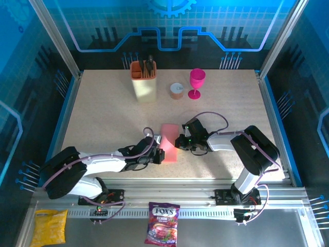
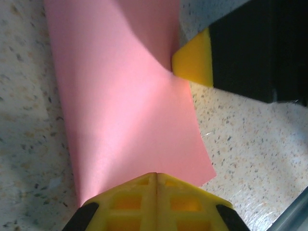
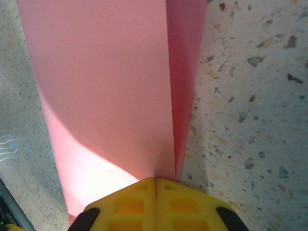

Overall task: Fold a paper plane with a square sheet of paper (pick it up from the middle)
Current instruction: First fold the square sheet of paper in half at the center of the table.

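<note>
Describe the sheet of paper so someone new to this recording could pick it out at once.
On the speckled table, look near the front, where the two arms meet. There the square sheet of paper, partly folded over, is pinched by the right gripper. It is thin, matte salmon-pink, unlike the upright magenta goblet at the back.

Left arm (image 1: 97, 165) and right arm (image 1: 252, 146) — white shells, black joints.
Lilac cables (image 1: 212, 113) loop back from each wrist; yellow grid-moulded fingers (image 2: 130, 202), black behind the tips.
</note>
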You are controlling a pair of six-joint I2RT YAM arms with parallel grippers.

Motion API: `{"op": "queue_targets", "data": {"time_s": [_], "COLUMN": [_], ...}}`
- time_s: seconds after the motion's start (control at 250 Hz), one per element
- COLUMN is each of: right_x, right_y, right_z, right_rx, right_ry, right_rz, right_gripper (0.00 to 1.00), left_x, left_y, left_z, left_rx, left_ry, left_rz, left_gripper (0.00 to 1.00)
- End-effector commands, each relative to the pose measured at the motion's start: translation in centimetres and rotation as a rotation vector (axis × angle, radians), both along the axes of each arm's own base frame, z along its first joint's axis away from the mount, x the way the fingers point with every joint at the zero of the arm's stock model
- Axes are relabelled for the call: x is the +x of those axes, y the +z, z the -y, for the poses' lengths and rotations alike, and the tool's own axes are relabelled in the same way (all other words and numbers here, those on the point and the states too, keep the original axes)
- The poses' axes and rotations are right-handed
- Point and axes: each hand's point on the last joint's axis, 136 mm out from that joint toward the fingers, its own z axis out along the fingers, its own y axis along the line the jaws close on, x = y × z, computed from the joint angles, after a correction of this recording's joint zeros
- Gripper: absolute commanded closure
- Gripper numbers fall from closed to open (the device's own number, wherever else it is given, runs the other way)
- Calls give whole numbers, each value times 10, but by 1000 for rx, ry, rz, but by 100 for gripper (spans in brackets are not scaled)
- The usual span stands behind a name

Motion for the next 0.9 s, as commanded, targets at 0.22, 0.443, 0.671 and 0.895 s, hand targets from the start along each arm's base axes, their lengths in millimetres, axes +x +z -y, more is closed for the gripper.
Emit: {"op": "queue_targets", "data": {"time_s": [0.22,0.443,0.671,0.895], "right_x": [-37,-32,-27,-28], "right_y": [-52,-46,-42,-45], "right_z": [31,32,38,37], "right_rx": [-212,-254,-285,-277], "right_ry": [29,105,150,149], "right_rz": [-142,-90,-68,-84], "right_gripper": [100,100,100,100], "left_x": [-15,22,78,96], "left_y": [-19,44,58,45], "left_z": [-3,4,-10,-5], "left_rx": [3,-24,-36,-7], "left_ry": [4,19,55,-19], "left_rz": [-56,72,93,92], "left_gripper": [100,100,100,100]}}
